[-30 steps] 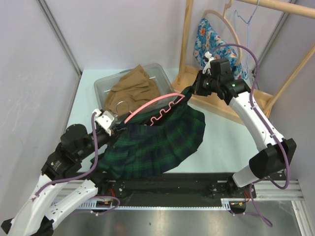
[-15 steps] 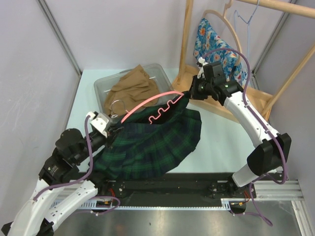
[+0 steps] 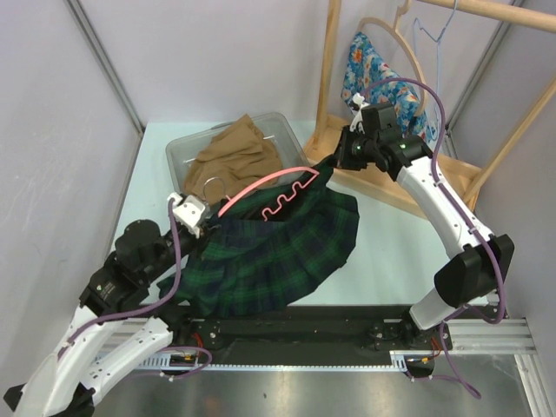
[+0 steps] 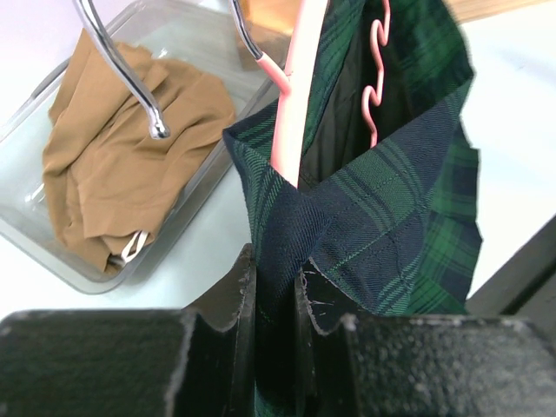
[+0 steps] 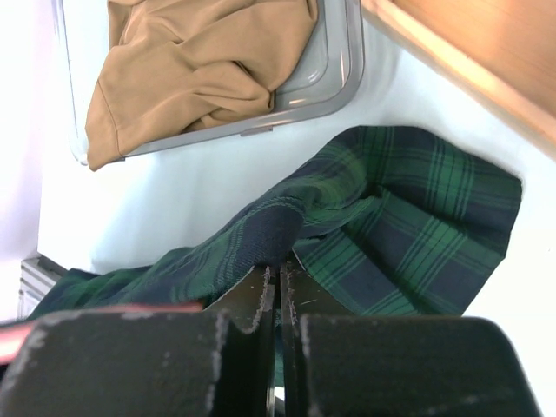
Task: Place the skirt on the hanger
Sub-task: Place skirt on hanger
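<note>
Down at the lower left of the overhead view, the left gripper (image 4: 274, 287) is clamped tight on a folded corner of the skirt (image 3: 287, 252), a dark green-and-navy plaid weave with pleats. The cloth fills the narrow gap between its black, rough-cast fingers (image 4: 243, 291). Higher up, a clear plastic bin (image 3: 174, 148) with rounded corners holds a crumpled tan garment (image 3: 234, 152). A glossy pink hanger (image 4: 294, 104), arched with a wavy lower bar, sits inside the skirt's waist opening, its chrome hook (image 4: 130, 78) curling over the bin. The skirt hangs stretched between both arms, its lower folds spread on the pale table (image 3: 382, 252). Toward the upper right, the right gripper (image 5: 278, 282) is closed on the waistband's other end, near a wooden rack (image 3: 330, 87).
</note>
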Motion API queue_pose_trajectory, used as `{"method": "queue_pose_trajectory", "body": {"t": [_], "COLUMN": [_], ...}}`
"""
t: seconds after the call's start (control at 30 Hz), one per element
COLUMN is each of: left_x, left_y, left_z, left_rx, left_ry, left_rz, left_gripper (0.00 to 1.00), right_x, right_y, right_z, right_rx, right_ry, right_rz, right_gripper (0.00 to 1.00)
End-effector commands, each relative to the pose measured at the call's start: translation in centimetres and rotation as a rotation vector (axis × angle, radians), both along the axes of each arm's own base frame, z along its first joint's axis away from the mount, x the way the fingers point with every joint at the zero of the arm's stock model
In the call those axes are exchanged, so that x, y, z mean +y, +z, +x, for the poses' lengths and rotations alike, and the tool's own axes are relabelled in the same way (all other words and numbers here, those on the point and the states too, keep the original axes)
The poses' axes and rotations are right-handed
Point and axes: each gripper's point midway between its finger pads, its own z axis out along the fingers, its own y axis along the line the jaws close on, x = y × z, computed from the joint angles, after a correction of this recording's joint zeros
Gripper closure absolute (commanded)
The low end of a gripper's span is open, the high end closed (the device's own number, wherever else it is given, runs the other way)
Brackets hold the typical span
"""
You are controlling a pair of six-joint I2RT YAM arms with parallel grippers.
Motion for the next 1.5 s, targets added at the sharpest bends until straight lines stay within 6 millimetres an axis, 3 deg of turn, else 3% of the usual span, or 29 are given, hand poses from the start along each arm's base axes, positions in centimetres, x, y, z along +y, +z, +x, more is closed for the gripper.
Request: {"method": "queue_pose_trajectory", "body": {"t": [0.0,0.13,0.23,0.33,0.5,0.67,0.77,0.93,1.2,1.33,1.47], "left_x": [0.7,1.3,0.5,-0.9,-1.7,-0.7,0.2,1.2,2.1,4.8,5.1], "left_y": [0.2,0.0,-0.3,-1.4,-1.9,-1.4,-1.0,-1.2,-0.8,0.1,0.8], "left_z": [1.5,2.3,2.2,2.0,2.8,3.9,4.0,3.6,4.0,4.9,5.0], "left_rx": [-0.021,-0.020,-0.016,-0.003,-0.033,-0.044,-0.051,-0.044,-0.057,-0.107,-0.115], "left_ry": [0.074,0.128,0.091,0.042,0.081,0.187,0.232,0.271,0.329,0.481,0.516], "left_rz": [0.025,0.058,0.083,0.152,0.258,0.253,0.249,0.236,0.251,0.321,0.285], "left_gripper": [1.00,1.00,1.00,1.00,1.00,1.00,1.00,1.00,1.00,1.00,1.00], "right_x": [-0.6,-0.8,-0.8,0.0,2.0,2.1,0.7,-2.1,-1.4,-1.7,-2.0], "right_y": [5.3,5.6,5.7,6.2,7.0,6.2,5.0,5.0,5.6,4.8,3.8], "right_z": [-0.1,-1.1,-1.3,-1.5,-2.5,-3.8,-4.4,-4.5,-5.1,-5.2,-5.3], "right_rx": [-0.113,-0.108,-0.104,-0.110,-0.126,-0.109,-0.094,-0.102,-0.118,-0.112,-0.106], "right_ry": [-0.013,-0.005,-0.005,0.014,0.061,0.077,0.046,-0.014,0.029,0.020,0.004], "right_rz": [0.067,0.062,0.066,0.079,0.082,0.046,0.019,0.013,0.030,-0.014,-0.065], "right_gripper": [1.00,1.00,1.00,1.00,1.00,1.00,1.00,1.00,1.00,1.00,1.00]}}
